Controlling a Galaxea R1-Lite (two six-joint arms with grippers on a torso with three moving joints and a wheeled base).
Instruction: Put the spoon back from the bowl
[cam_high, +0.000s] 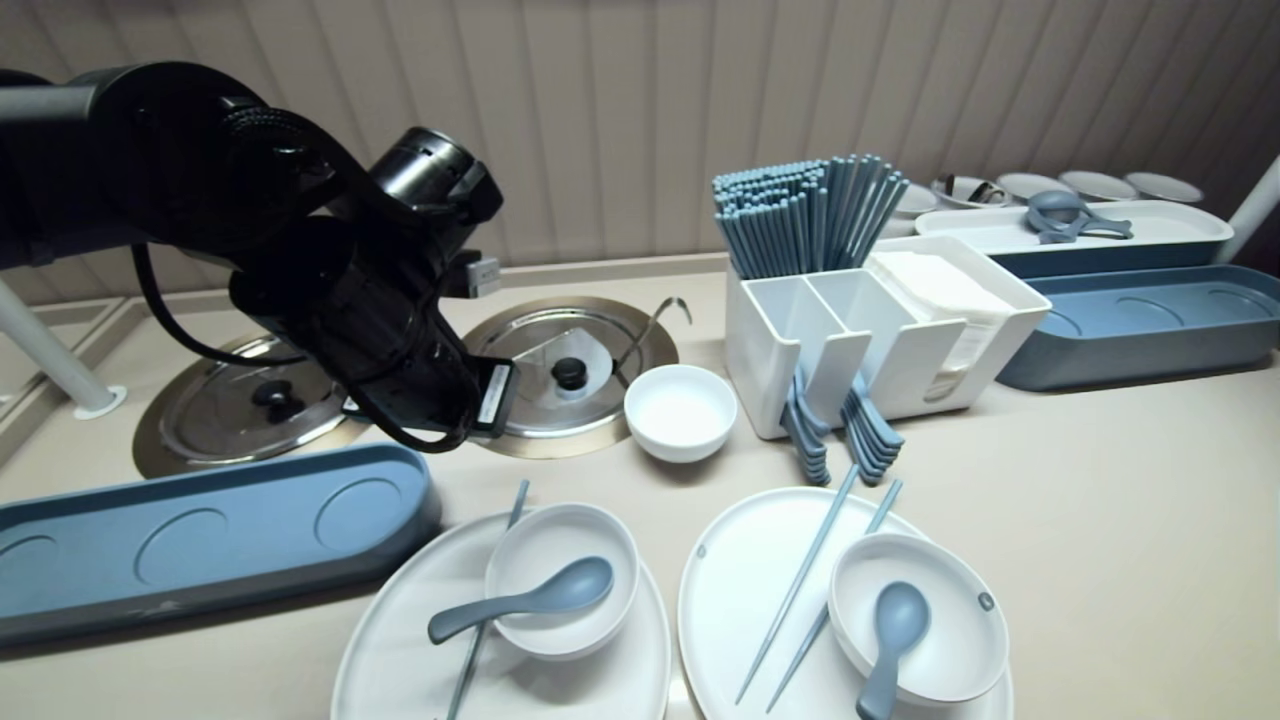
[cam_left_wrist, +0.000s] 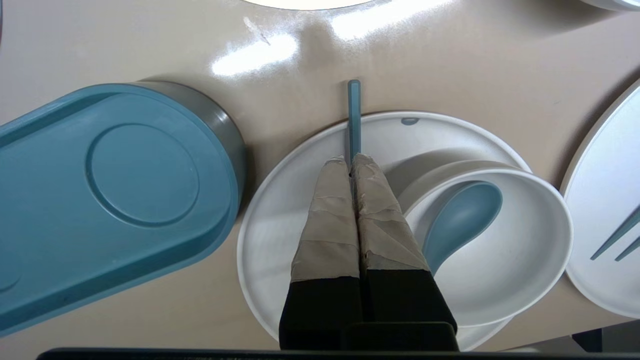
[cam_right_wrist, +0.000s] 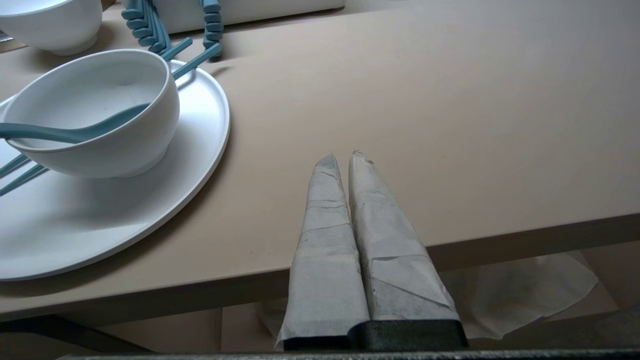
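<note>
My left gripper (cam_left_wrist: 350, 160) is shut and hovers above the left white plate (cam_left_wrist: 280, 210). A blue chopstick (cam_left_wrist: 353, 117) lies on that plate in line with the fingertips; in the head view the chopstick (cam_high: 515, 505) rests on the left plate (cam_high: 400, 620) with no fingers on it. Next to it stands a white bowl (cam_left_wrist: 520, 260) with a blue spoon (cam_left_wrist: 462, 215) inside. My left arm (cam_high: 400, 330) reaches over the counter, and it hides the fingers in the head view. My right gripper (cam_right_wrist: 345, 156) is shut with nothing in it, and hangs at the table's front edge.
A blue oblong tray (cam_high: 200, 535) lies left of the plate. The right plate (cam_high: 750, 580) holds a bowl (cam_high: 920, 620), a spoon and two chopsticks. Behind are a small white bowl (cam_high: 680, 412), a white caddy (cam_high: 880, 330) of chopsticks and spoons, and two steel lids (cam_high: 570, 375).
</note>
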